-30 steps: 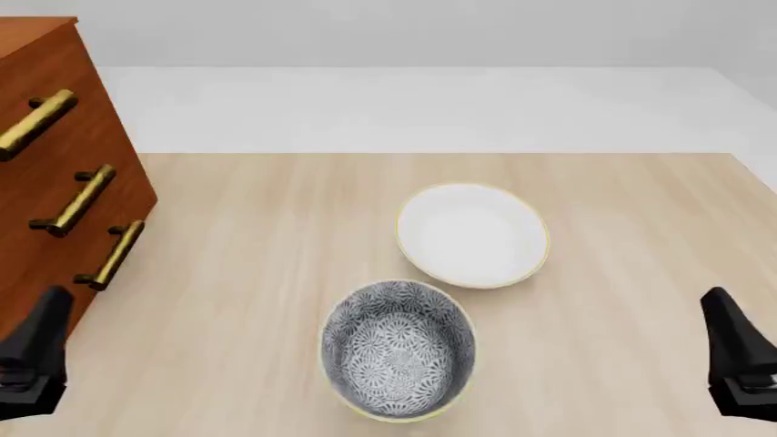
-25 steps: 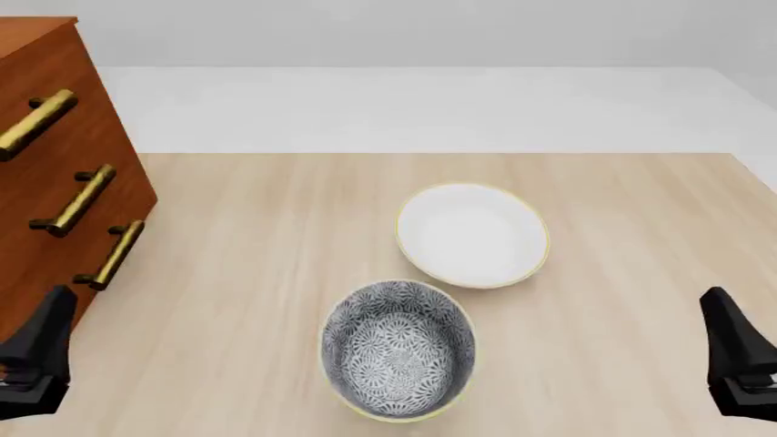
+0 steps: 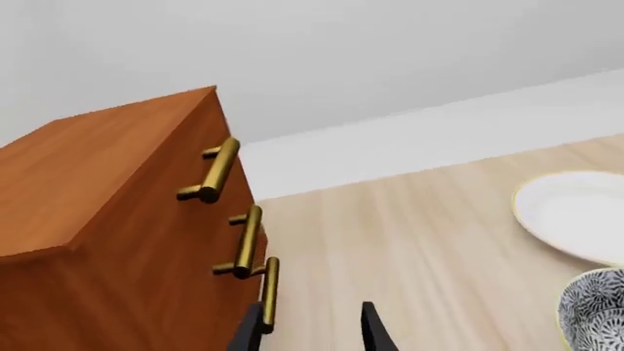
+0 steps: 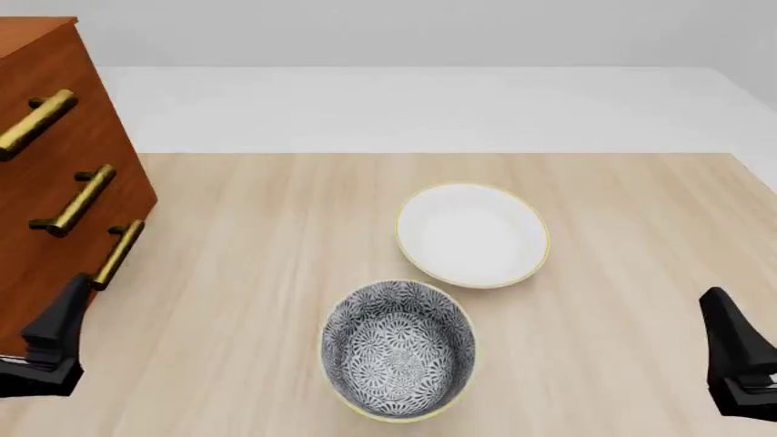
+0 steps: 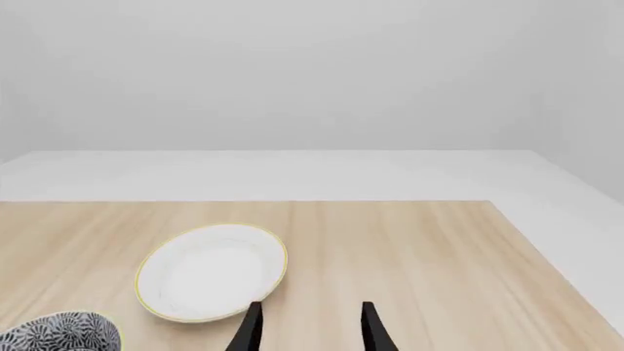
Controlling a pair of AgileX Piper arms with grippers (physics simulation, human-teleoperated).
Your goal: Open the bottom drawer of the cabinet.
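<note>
While all drawers sit flush, left hand (image 4: 55, 341) open just before the bottom drawer (image 4: 73, 282) handle, right hand (image 4: 734, 364) open.

Even, bright, diffuse light fills all views, with no clear source. Shadows are faint and soft; the table (image 4: 607, 200) carries almost none. No glare, only a mild sheen on the brass handles (image 3: 216, 172). Everything renders sharp, without blur or edge distortion.
</note>
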